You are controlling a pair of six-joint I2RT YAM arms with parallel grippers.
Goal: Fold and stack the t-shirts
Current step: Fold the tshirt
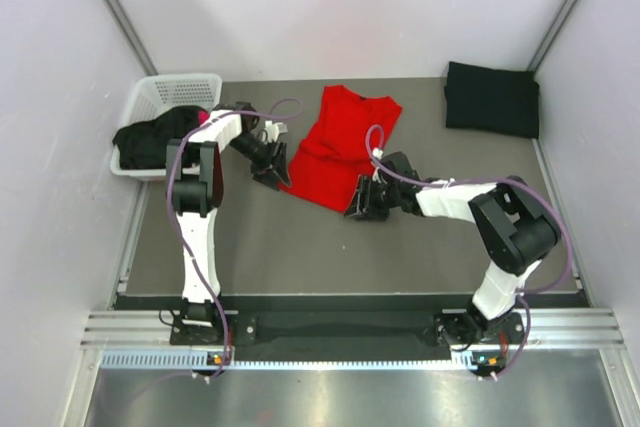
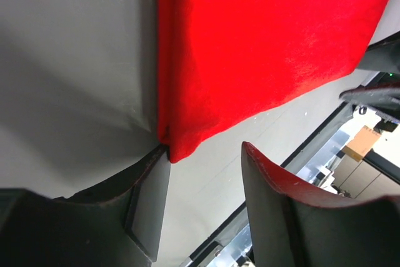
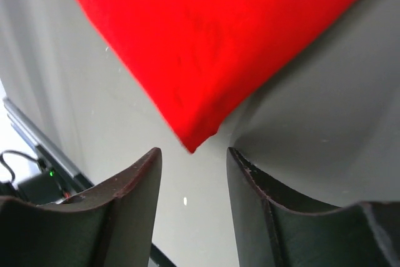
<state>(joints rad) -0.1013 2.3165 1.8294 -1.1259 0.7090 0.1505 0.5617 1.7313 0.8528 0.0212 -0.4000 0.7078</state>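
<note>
Plainly soft and light, the red t-shirt (image 1: 345, 147) is limp cloth that will likely sag and drag if lifted by one point only. A firm pinch at each near corner, through every layer there, looks the best hold. It lies spread on the tabletop (image 1: 300, 247), towards the far middle, with a folded black t-shirt (image 1: 490, 97) well apart at the far right. The left tool (image 2: 204, 147) stands spread, and the shirt's near left corner touches the tip of one finger rather than sitting between the two. The right tool (image 3: 193, 150) is spread too, pinching nothing, and the near right corner points into its mouth, about level with the fingertips.
</note>
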